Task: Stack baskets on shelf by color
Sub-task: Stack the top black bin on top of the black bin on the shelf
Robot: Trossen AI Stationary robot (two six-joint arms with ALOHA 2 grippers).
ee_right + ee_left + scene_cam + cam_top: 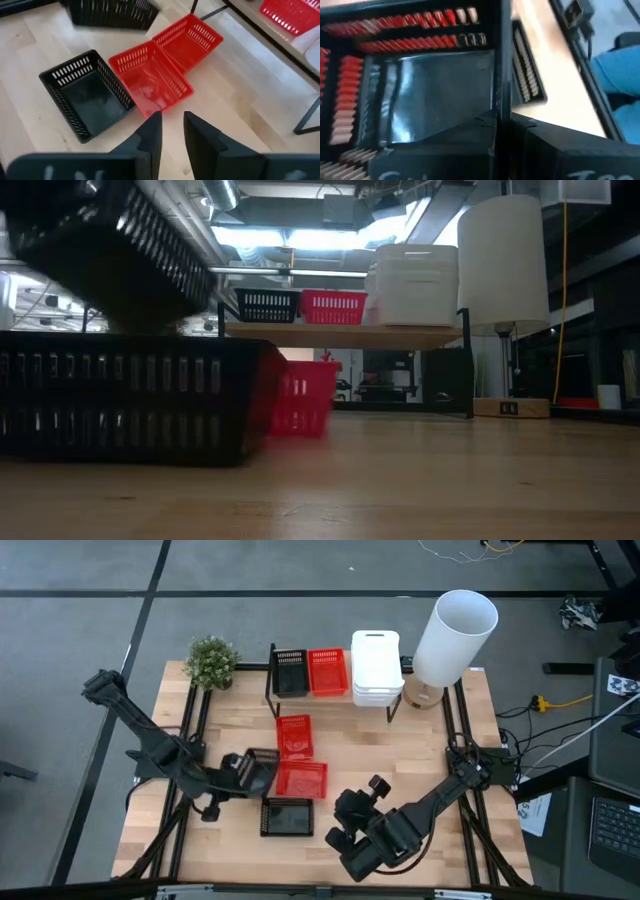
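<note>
Baskets are spread between the shelf [335,700] and the tabletop [420,755]. On the shelf's light-wood plank a black mesh basket [290,671] sits at one end, a red mesh basket [329,671] touches it in the middle, and a stack of solid white baskets [376,668] with rounded corners fills the other end, beside a tall white cylinder [454,636].

Down on the table, one red basket [294,736] lies just in front of the shelf, and a second red basket [301,779] lies corner to corner with it, nearer the front. A black basket [287,817] rests flat in front of that second red one.

Over the table's left half, the left gripper [262,773] is clamped on the rim of another black basket [258,767]; the wrist view shows its fingers pinching the mesh wall [501,95], and the low view shows that basket [110,250] tilted up off the wood, above the flat black one [130,405].

The right gripper [172,131] hangs over the front right of the table, its fingers a little apart with nothing between them.

Bare wood lies between the loose baskets and the shelf legs on the right side. A small potted plant [212,662] stands at the back left corner.
</note>
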